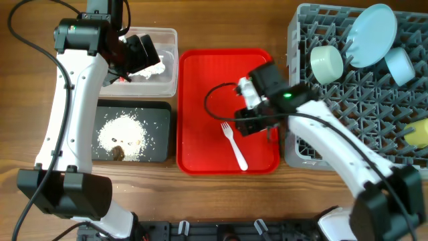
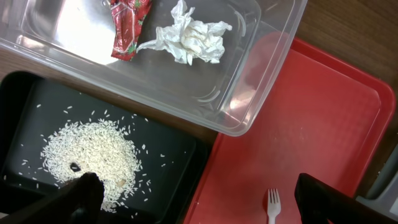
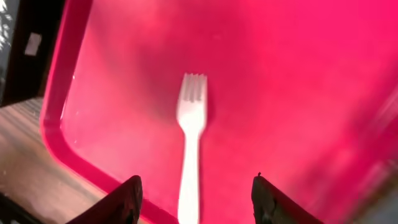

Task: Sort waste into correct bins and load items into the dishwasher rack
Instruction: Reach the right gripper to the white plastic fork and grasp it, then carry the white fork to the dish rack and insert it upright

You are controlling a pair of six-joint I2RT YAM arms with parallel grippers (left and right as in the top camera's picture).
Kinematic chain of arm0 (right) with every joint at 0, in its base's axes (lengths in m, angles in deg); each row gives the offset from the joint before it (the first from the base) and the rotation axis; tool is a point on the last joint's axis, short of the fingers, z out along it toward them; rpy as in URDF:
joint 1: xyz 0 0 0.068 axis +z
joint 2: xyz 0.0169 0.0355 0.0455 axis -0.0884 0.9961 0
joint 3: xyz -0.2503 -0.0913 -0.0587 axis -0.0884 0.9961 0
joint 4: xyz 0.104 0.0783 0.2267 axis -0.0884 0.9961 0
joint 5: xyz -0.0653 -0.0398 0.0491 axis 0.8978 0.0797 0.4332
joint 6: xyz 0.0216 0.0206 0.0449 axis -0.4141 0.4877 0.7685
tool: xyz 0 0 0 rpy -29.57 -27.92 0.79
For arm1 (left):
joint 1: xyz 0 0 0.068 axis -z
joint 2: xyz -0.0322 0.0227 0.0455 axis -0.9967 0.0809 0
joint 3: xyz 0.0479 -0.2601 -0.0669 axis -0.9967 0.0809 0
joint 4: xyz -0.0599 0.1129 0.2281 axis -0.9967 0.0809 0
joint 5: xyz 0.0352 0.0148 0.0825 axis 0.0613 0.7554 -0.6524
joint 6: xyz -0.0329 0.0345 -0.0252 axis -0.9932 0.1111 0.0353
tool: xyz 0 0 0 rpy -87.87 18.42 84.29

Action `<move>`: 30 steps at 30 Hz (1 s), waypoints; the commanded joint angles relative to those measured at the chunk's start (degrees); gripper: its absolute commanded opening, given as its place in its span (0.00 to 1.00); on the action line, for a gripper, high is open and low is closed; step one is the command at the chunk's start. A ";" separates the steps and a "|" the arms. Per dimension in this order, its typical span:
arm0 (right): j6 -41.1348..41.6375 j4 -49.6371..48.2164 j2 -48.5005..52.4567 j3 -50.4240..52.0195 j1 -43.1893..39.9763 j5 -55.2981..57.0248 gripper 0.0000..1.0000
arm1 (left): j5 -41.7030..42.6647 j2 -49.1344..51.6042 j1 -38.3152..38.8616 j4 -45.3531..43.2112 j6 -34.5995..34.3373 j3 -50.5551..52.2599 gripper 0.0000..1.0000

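A white plastic fork (image 1: 235,146) lies on the red serving tray (image 1: 200,87); it also shows in the right wrist view (image 3: 191,146) and in the left wrist view (image 2: 272,205). My right gripper (image 3: 196,196) is open and moves above the red tray beside the fork. My left gripper (image 2: 199,199) is open and empty above the clear tub (image 2: 261,74), which holds the red wrapper (image 2: 127,25) and the white napkin (image 2: 189,34). The black tray (image 1: 110,114) holds rice crumbs (image 2: 90,152) and a brown lump (image 1: 118,152). The grey rack (image 1: 348,114) holds the blue plate (image 1: 372,35), pale green bowl (image 1: 326,64), small blue bowl (image 1: 401,65) and yellow cup (image 1: 418,132).
The wooden table (image 1: 200,194) shows along the front edge and at the far left. The rack stands right beside the red tray's right edge.
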 commanded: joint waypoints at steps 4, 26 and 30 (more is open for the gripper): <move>7.85 -7.26 11.87 0.74 5.49 3.63 0.61 | -0.59 -0.20 -0.04 0.02 -0.96 -0.15 1.00; 12.09 -5.92 19.10 0.74 6.58 12.31 0.29 | -0.59 -0.20 -0.04 0.04 -0.96 -0.15 1.00; 12.20 -5.95 19.10 0.74 6.56 12.28 0.29 | -0.59 -0.20 -0.04 0.04 -0.96 -0.15 1.00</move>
